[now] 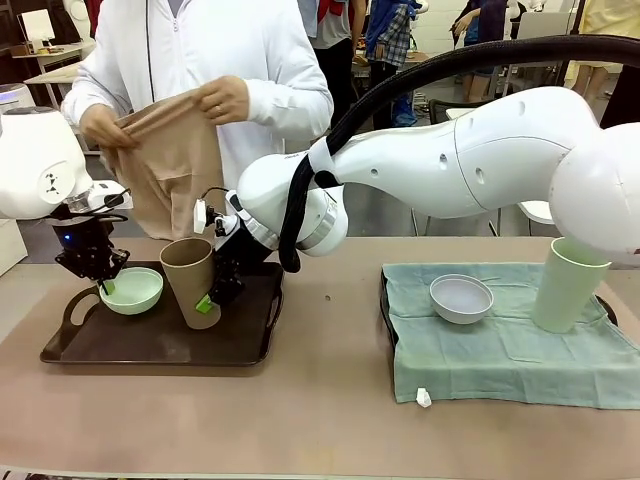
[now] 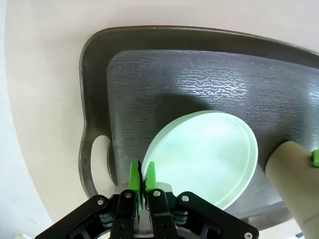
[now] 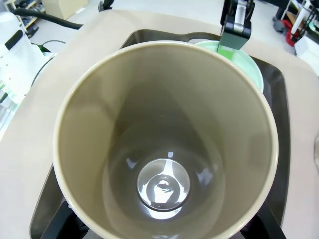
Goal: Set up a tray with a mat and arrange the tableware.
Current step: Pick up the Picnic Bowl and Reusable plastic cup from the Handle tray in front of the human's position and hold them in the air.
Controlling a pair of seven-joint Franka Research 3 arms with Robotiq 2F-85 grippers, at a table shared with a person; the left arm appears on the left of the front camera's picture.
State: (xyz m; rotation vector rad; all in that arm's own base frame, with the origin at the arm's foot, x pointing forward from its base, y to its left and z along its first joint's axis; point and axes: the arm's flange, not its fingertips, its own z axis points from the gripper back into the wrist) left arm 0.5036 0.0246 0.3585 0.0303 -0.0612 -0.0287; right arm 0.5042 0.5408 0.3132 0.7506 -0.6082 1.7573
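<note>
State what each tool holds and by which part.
Left tool: pinches the mint green bowl by its rim. Right tool: around the tan-brown cup low on its wall; grip unclear.

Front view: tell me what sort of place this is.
Probably a robotics lab or workshop set up for table-setting trials. A person stands across the table from the arms, more work tables and people fill the background, and a thick cable trails off one arm.

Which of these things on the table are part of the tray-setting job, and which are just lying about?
Part of the job:
dark tray
mint green bowl
tan-brown cup
whitish grey bowl
pale green cup
green mat

Lying about:
small white scrap
</note>
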